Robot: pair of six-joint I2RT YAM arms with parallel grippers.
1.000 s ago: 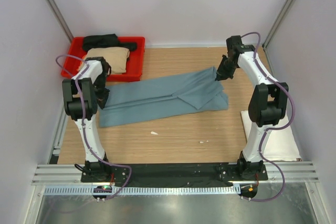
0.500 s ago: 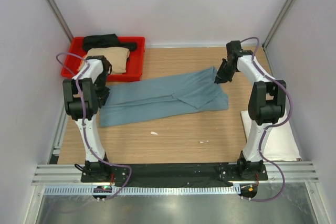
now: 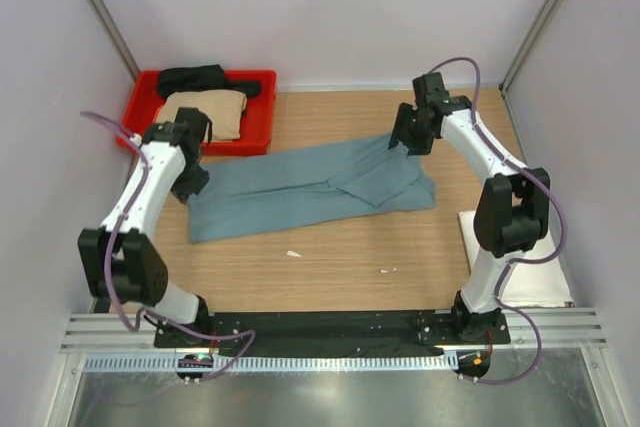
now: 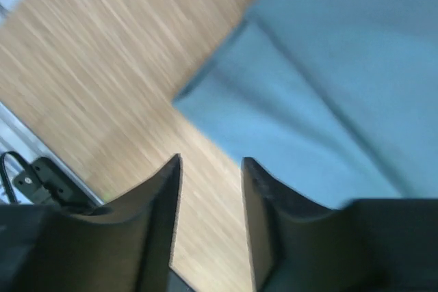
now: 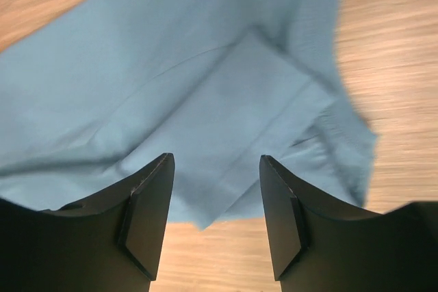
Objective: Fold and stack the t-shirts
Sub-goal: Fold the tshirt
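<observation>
The teal-blue t-shirt (image 3: 310, 187) lies on the wooden table folded lengthwise into a long band. In the top view my left gripper (image 3: 192, 179) hangs over the shirt's left end. The left wrist view shows this gripper (image 4: 211, 162) open and empty above bare wood beside a corner of the shirt (image 4: 328, 87). My right gripper (image 3: 405, 137) is over the shirt's far right end, and in its own wrist view it (image 5: 215, 158) is open, with the cloth (image 5: 205, 73) lying free below. A tan t-shirt (image 3: 205, 112) and a black t-shirt (image 3: 200, 77) lie folded in the tray. A white t-shirt (image 3: 545, 257) lies folded at the right edge.
The red plastic tray (image 3: 262, 82) stands at the back left corner. Two small white scraps (image 3: 293, 253) (image 3: 386, 270) lie on the wood in front of the teal-blue shirt. Pale walls close in the table on three sides.
Both grippers went from shut to open and let go of the teal-blue shirt. The left arm's elbow swung down towards the near left. The right gripper moved slightly left.
</observation>
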